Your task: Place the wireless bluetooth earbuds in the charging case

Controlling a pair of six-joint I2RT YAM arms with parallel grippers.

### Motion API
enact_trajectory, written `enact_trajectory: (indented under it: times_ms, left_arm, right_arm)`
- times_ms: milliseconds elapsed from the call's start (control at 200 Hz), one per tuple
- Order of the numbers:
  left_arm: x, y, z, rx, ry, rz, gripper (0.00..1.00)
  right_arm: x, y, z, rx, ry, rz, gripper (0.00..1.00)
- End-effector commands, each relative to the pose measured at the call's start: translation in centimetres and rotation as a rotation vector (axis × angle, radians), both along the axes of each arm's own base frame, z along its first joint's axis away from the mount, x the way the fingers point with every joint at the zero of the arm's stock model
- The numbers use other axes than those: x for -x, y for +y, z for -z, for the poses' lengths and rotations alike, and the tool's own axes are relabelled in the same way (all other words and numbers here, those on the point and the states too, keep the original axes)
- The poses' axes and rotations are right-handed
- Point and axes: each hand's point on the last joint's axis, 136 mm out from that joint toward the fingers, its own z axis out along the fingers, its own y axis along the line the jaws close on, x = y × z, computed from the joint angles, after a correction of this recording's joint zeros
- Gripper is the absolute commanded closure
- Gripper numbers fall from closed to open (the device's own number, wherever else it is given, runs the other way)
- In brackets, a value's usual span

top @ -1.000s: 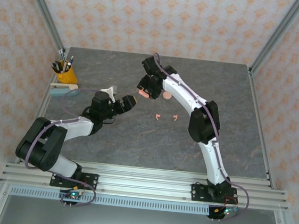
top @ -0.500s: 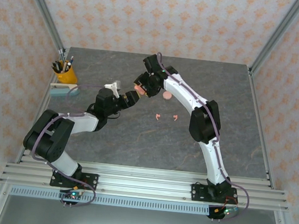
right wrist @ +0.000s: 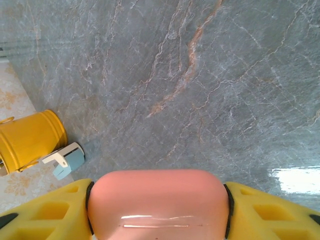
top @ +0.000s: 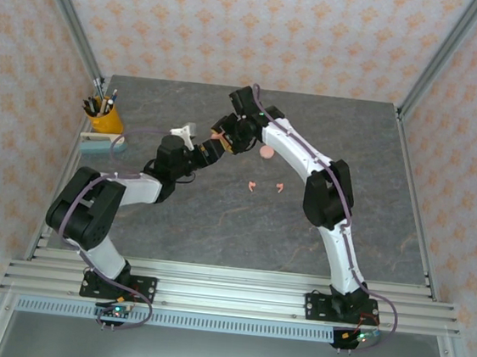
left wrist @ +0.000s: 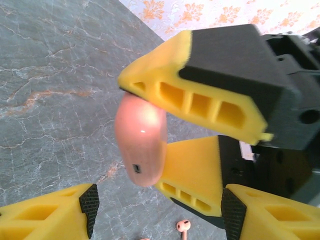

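Observation:
My right gripper [right wrist: 157,197] is shut on a pink charging case [right wrist: 157,215], closed and held above the table. In the left wrist view that case [left wrist: 141,142] hangs between the right gripper's yellow fingers [left wrist: 200,100]. Just below it my left gripper [left wrist: 157,212] stands open, its pads on either side with nothing between them. One pale-pink earbud [left wrist: 183,226] lies on the table beneath. From above, the left gripper [top: 213,150] sits close to the right gripper [top: 226,135]. Two earbuds [top: 253,185] [top: 280,187] lie on the table, and a second pink case [top: 267,152] sits beside the right arm.
A yellow pen cup [top: 104,118] and a small blue-and-white box [top: 100,144] stand at the table's left edge; the same cup [right wrist: 30,140] and box [right wrist: 67,160] appear in the right wrist view. Metal frame posts stand at the back corners.
My left gripper has moved up and right toward the held case, and its jaws have narrowed. The right gripper has shifted slightly toward the back with the case.

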Motion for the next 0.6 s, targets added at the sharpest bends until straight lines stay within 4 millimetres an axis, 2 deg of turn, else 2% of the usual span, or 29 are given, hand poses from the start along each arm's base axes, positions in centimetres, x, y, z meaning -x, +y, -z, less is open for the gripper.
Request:
enact_trajectory:
  times_ms: [0, 305, 596]
  left_arm:
    - [-1.3, -0.1, -1.9, 0.0, -0.081, -0.02, 0.33]
    - [-2.2, -0.3, -2.6, -0.008, -0.101, -0.022, 0.37]
    - [-2.9, -0.6, -2.7, -0.007, -0.106, -0.019, 0.44]
  right_arm:
    - [0.0, 0.1, -3.2, -0.066, -0.036, 0.011, 0.43]
    - [0.2, 0.4, -3.1, -0.091, -0.024, 0.012, 0.44]
    - [0.4, 0.4, -3.0, -0.099, -0.018, 0.01, 0.44]
